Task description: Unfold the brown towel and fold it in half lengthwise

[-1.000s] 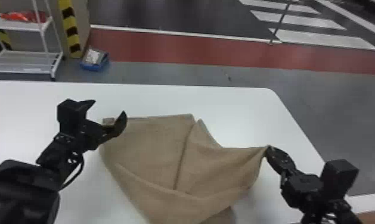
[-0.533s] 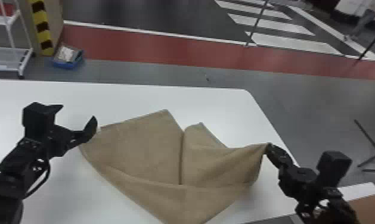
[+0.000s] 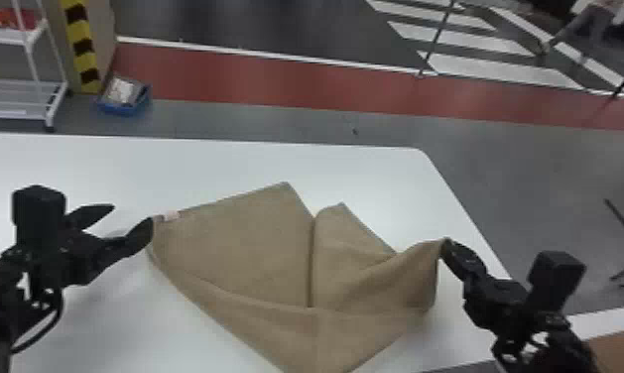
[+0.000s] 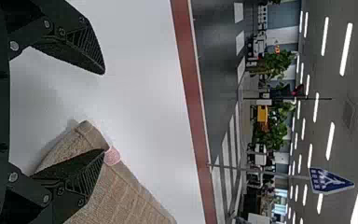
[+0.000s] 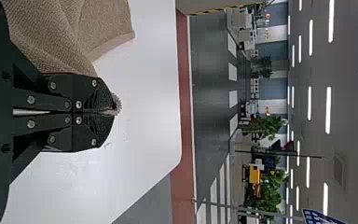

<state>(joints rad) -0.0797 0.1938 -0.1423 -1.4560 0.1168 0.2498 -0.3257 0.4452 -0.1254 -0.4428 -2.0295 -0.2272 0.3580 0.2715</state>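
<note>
The right gripper is pinching the brown towel at its right corner, presumably holding that side up for spreading; the left gripper is standing wide at the left corner by the pink tag, apparently for a matching grip, while folds are lying across the desk

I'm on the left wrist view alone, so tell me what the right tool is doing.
Observer: The right tool is shut on the brown towel.
Operator: Say where over the table that is.
Observer: Near the right-hand edge of the table, by the head view.
Operator: Now tell me how the towel's middle lies.
Observer: Not smooth: a crease runs from a notch in its far edge towards the robot.
</note>
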